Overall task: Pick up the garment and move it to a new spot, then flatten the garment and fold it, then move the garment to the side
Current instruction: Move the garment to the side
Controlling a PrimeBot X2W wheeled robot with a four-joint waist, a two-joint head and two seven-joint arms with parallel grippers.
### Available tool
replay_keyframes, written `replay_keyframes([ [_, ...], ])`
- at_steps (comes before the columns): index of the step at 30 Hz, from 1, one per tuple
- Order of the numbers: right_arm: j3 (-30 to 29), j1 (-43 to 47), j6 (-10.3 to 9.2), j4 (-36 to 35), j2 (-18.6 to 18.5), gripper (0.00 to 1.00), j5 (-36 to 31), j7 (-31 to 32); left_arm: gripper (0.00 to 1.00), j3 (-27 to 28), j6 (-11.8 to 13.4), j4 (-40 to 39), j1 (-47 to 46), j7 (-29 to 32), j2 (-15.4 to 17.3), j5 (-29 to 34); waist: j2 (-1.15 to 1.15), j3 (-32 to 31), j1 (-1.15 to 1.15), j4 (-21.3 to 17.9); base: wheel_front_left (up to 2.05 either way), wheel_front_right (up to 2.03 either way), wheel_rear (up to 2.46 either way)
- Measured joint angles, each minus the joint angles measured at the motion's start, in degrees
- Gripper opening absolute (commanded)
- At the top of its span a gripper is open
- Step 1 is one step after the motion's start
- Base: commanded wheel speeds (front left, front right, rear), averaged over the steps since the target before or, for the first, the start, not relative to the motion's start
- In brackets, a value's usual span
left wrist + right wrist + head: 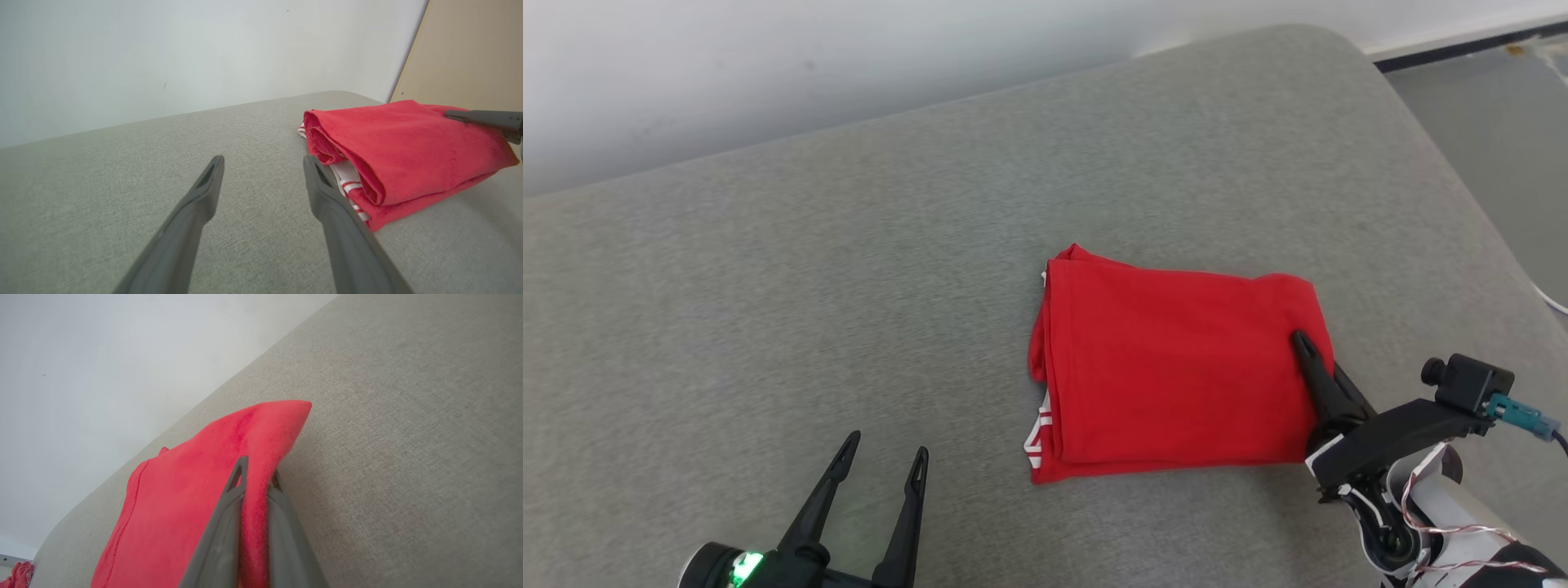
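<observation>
The garment (pixel 1176 367) is a red cloth with white stripes at its left edge, folded into a thick rectangle on the grey cushion (pixel 849 286). My right gripper (pixel 1311 351) is shut on the garment's right edge, one finger on top and one beneath; in the right wrist view the garment (pixel 196 490) passes between the two fingers of that gripper (pixel 256 473). At the lower left my left gripper (pixel 884 453) is held open well above bare cushion, apart from the cloth. In the left wrist view its gripper (pixel 263 161) is open, with the folded garment (pixel 408 147) just to the right.
A pale wall (pixel 768 65) runs behind the cushion. The cushion's rounded right edge (pixel 1462 163) drops to grey floor (pixel 1503 106). A beige panel (pixel 470 49) stands behind the garment in the left wrist view. More red cloth (pixel 16 573) shows at the lower left of the right wrist view.
</observation>
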Motion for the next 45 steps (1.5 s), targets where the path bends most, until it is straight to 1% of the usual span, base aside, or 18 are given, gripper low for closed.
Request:
replay_keyframes([
  [2,-0.1,0.6,0.0,-0.1,0.3,0.0,-0.1,0.0,1.0,-0.2,-0.4,0.1,-0.1,0.0,0.2,0.0,0.0,0.2,0.0,-1.3,0.0,0.0,0.0],
  [8,0.2,0.5,0.0,0.0,0.5,0.0,-0.8,0.0,1.0,-0.9,-0.5,0.2,-1.5,0.0,0.4,0.3,0.0,1.4,0.0,-4.1,0.0,0.0,0.0],
  [13,1.3,-2.1,0.0,0.5,-0.1,0.0,-0.8,0.0,1.0,-2.0,-0.9,0.1,-3.2,0.0,0.5,0.8,0.0,3.0,0.0,-4.3,0.0,0.0,0.0],
  [16,2.3,-4.5,0.0,0.6,-1.1,0.0,-1.1,0.0,1.0,-2.8,-1.2,-0.6,-5.2,0.0,0.5,1.1,0.0,4.5,0.0,-3.8,0.0,0.0,0.0],
  [20,3.9,-8.3,0.0,0.6,-3.1,0.0,-2.3,0.0,1.0,-3.7,-1.5,-2.0,-7.7,0.0,0.5,1.3,0.0,6.6,0.0,-2.7,0.0,0.0,0.0],
  [26,6.6,-15.6,0.0,1.1,-7.4,0.0,-4.4,0.0,1.0,-5.9,-2.0,-3.3,-12.1,0.0,0.4,1.9,0.0,10.1,0.0,-0.5,0.0,0.0,0.0],
  [32,7.3,-23.5,0.0,2.0,-11.1,0.0,-4.4,0.0,1.0,-7.3,-2.4,-4.6,-15.9,0.0,0.5,2.7,0.0,14.3,0.01,1.7,0.0,0.0,0.0],
  [38,5.3,-28.9,0.0,3.3,-15.2,0.0,-3.2,0.0,1.0,-8.3,-2.7,-6.4,-19.3,0.0,0.9,3.2,0.0,18.9,0.01,3.3,0.0,0.0,0.0],
  [45,-0.9,-31.5,0.0,5.4,-19.6,0.0,-2.9,0.0,1.0,-9.0,-2.9,-7.7,-22.0,0.0,1.7,3.6,0.0,23.8,0.01,4.5,0.0,0.0,0.0],
])
